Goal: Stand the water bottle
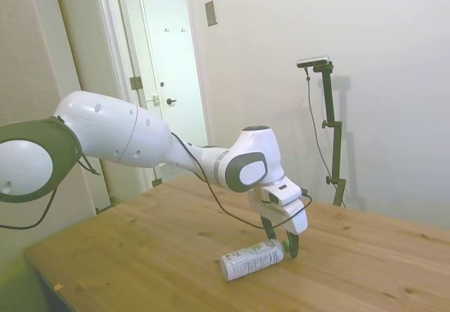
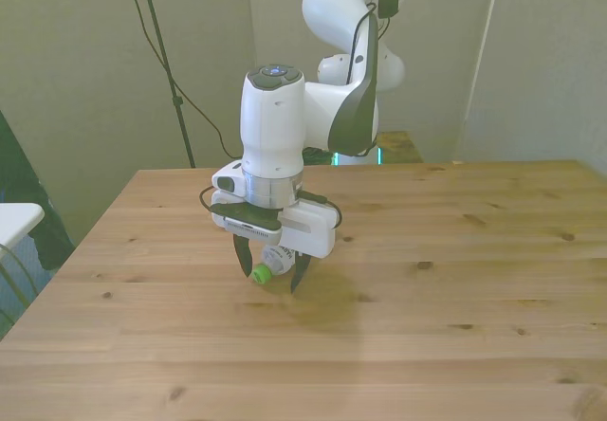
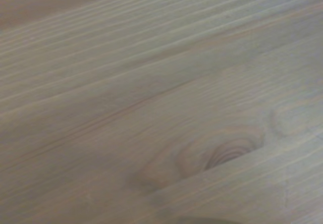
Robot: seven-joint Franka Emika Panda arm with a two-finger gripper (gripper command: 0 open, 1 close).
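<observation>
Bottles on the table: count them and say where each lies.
1. The water bottle lies on its side on the wooden table, its green-capped neck between the fingers of the gripper. No others show.

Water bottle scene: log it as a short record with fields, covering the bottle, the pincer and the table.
bottle: small clear plastic water bottle with green screw cap and white printed label
pose: lying on its side, not standing
cap end: points toward the camera in the front view
pincer: white arm's two dark fingers straddle the bottle's neck end
grip: contact not clear from either view
surface: wooden table
wrist view: only blurred wood grain with a knot
</observation>
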